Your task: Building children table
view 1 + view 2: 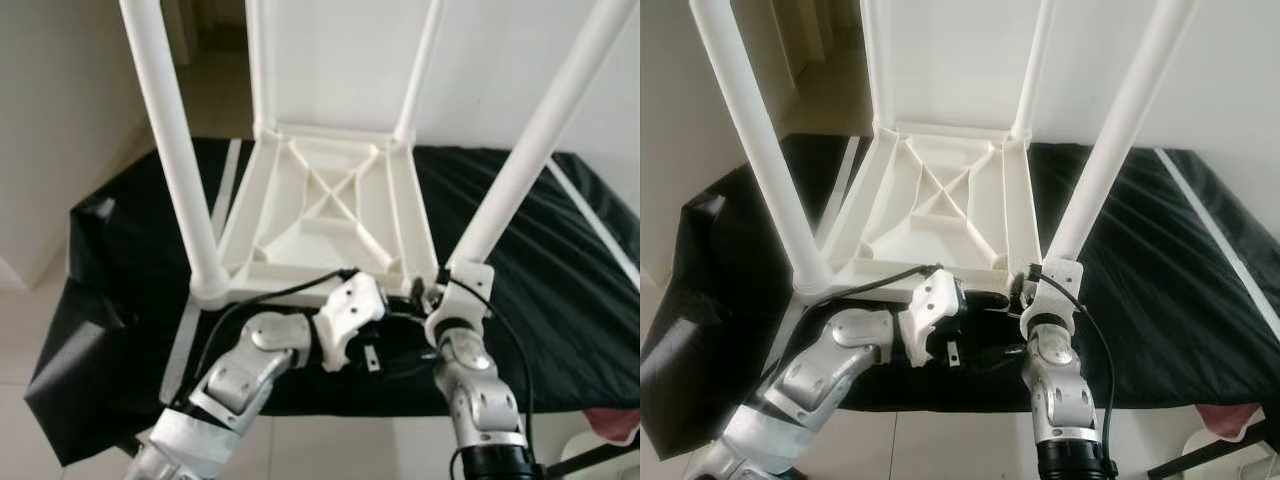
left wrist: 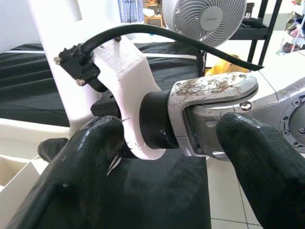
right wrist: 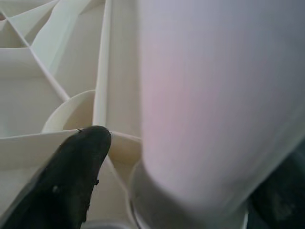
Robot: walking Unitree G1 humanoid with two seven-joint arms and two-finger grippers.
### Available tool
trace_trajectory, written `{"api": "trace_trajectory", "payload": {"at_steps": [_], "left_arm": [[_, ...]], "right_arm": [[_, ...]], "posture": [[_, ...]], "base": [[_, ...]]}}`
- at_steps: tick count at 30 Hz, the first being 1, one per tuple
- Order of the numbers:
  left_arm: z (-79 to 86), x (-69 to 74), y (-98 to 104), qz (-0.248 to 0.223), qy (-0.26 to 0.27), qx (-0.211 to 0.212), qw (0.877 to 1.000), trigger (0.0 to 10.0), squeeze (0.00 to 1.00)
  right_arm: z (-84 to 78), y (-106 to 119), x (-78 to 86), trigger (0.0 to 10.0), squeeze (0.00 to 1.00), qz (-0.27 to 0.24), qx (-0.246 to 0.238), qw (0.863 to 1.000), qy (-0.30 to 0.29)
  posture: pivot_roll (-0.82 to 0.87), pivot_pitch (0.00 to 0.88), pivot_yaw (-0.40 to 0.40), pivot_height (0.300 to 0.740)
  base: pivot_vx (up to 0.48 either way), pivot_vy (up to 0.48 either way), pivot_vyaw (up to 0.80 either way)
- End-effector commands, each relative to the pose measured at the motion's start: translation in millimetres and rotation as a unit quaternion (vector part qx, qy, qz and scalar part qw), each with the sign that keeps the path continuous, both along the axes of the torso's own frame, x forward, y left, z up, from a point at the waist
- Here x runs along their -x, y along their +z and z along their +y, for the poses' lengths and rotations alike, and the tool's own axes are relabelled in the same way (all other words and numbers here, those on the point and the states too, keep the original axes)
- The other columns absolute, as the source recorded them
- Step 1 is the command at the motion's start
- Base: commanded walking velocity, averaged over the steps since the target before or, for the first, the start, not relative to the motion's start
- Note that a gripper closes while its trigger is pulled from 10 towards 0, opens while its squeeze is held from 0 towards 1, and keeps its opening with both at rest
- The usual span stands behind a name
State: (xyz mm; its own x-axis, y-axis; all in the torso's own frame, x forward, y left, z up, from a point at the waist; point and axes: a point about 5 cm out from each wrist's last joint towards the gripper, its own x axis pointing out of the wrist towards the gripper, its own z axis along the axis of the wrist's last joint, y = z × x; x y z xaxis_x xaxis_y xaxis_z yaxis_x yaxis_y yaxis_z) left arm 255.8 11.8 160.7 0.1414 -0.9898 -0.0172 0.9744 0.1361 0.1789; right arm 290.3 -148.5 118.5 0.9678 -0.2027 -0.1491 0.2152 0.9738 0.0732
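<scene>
An upturned white children's table [image 1: 330, 205] lies on a bench draped in black cloth [image 1: 560, 270], its ribbed underside facing up and four white legs rising from the corners; the near right leg [image 1: 530, 150] stands in its corner socket, directly ahead of the right end effector [image 1: 440, 290]; seen from the right wrist, one black finger [image 3: 71, 176] rests against the ribbed underside beside an empty-looking round socket, with the leg's thick base pressed close on the other side, so the fingers are spread around the leg's foot, though whether they grip it cannot be told; the left end effector [image 1: 395, 305] reaches across below the table's near edge towards the right wrist; its two black fingers [image 2: 86, 167] stand wide apart, bracketing the right arm's silver wrist and white camera mount without closing on them; the near left leg [image 1: 180, 150] stands at the opposite corner, well apart from both end effectors; a white fan [image 2: 209, 19] stands behind the bench, seen from the left wrist.
</scene>
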Motion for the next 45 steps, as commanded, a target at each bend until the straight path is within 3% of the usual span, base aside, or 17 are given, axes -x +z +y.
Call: {"api": "trace_trajectory", "payload": {"at_steps": [1,10,11,13,14,21,27,29,41,44,45], "left_arm": [[-1.3,2.7,-1.6,0.0,-0.014,-0.004,1.0,10.0,0.0],[0.4,2.6,-2.6,0.006,-0.009,-0.003,1.0,10.0,0.0],[0.3,2.3,-2.4,0.008,-0.007,-0.001,1.0,10.0,0.0],[0.2,2.1,-1.9,0.008,-0.007,0.001,1.0,10.0,0.0],[0.0,1.6,-1.2,0.004,-0.005,0.001,1.0,10.0,0.0],[-0.3,-8.4,3.6,-0.003,0.035,0.018,0.999,10.0,0.0],[-0.4,-6.6,4.0,-0.006,0.032,0.018,0.999,10.0,0.0],[0.0,-6.3,3.9,-0.006,0.029,0.017,0.999,10.0,0.0],[1.3,-2.8,1.0,0.005,0.008,0.008,1.0,10.0,0.0],[4.6,1.5,-2.1,0.013,-0.011,-0.004,1.0,10.0,0.0],[4.6,1.5,-2.1,0.013,-0.011,-0.004,1.0,10.0,0.0]], "right_arm": [[5.0,-3.8,1.3,10.0,1.0,0.009,-0.008,1.0,0.009],[-3.3,4.9,-0.8,10.0,1.0,-0.016,-0.002,1.0,0.019],[-5.6,5.7,-1.3,10.0,0.77,-0.018,-0.003,1.0,0.023],[-6.9,6.4,-1.6,10.0,0.77,-0.019,-0.004,0.999,0.025],[-10.2,8.0,-2.5,10.0,0.0,-0.025,-0.003,0.999,0.027],[-22.0,11.6,-4.0,10.0,0.0,-0.029,0.015,0.999,0.033],[-28.4,14.4,0.1,10.0,0.0,-0.043,0.04,0.993,0.1],[-34.0,18.1,4.5,10.0,0.0,-0.054,0.066,0.983,0.164],[-52.9,20.0,7.1,10.0,0.0,-0.049,0.094,0.961,0.257],[-70.6,20.7,5.5,10.0,0.0,-0.031,0.133,0.937,0.321],[-70.6,20.7,5.5,10.0,0.0,-0.031,0.133,0.937,0.321]], "posture": [[0.02,0.0,-0.052,0.74],[0.03,0.0,-0.058,0.74],[0.03,0.0,-0.058,0.74],[0.03,0.0,-0.058,0.74],[0.03,0.0,-0.058,0.74],[0.02,0.0,-0.049,0.74],[0.02,0.0,-0.044,0.74],[0.02,0.0,-0.044,0.74],[0.02,0.0,-0.042,0.74],[0.01,0.0,-0.036,0.74],[0.01,0.0,-0.036,0.74]], "base": [[0.0,0.0,0.0],[0.0,0.0,0.0],[0.0,0.0,0.0],[0.0,0.0,0.0],[0.0,0.0,0.0],[0.0,0.0,0.0],[0.0,0.0,0.0],[0.0,0.0,0.0],[0.0,0.0,0.0],[0.0,0.0,0.0],[0.0,0.0,0.0]]}}
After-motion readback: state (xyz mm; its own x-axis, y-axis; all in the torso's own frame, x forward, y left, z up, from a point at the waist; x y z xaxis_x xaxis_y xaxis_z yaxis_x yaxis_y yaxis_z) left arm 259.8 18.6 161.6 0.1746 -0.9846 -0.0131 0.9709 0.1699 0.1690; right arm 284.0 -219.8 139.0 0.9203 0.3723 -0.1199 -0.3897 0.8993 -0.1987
